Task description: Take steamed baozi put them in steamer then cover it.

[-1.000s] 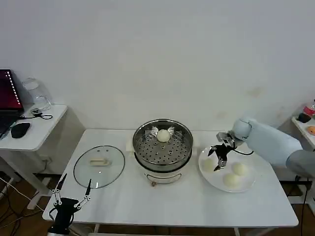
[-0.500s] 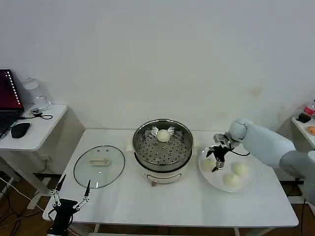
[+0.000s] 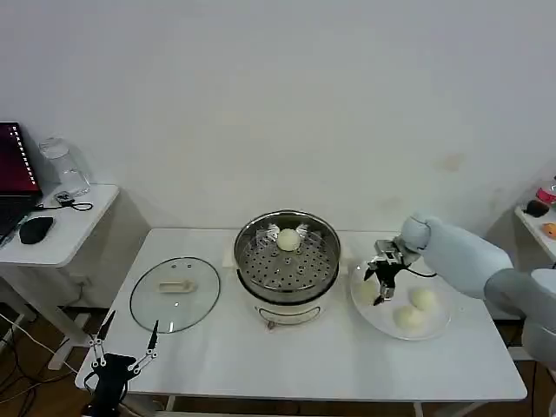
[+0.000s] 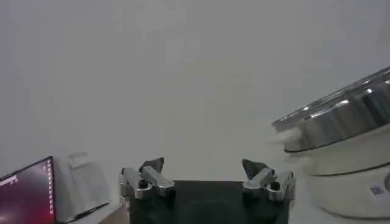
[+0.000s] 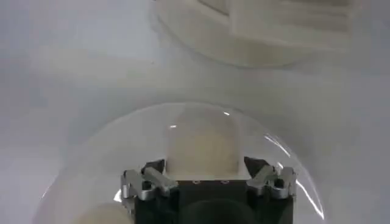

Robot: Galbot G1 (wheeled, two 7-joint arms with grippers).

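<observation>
One steamed baozi (image 3: 288, 239) sits in the steamer (image 3: 287, 265); three lie on the plate (image 3: 437, 327). The right tool (image 3: 377, 284), fingers spread, straddles one bun (image 5: 201, 145) ungripped. The left tool (image 3: 124, 346) waits open by the cover (image 3: 175, 293).

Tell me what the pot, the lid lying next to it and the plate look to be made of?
The pot looks like polished steel: it is shiny and mirrors its surroundings, on a white, probably plastic base. The lid seems clear glass, since the table shows through it, with a metal rim and a cream handle. The plate looks like glossy white ceramic, though plastic is possible.
</observation>
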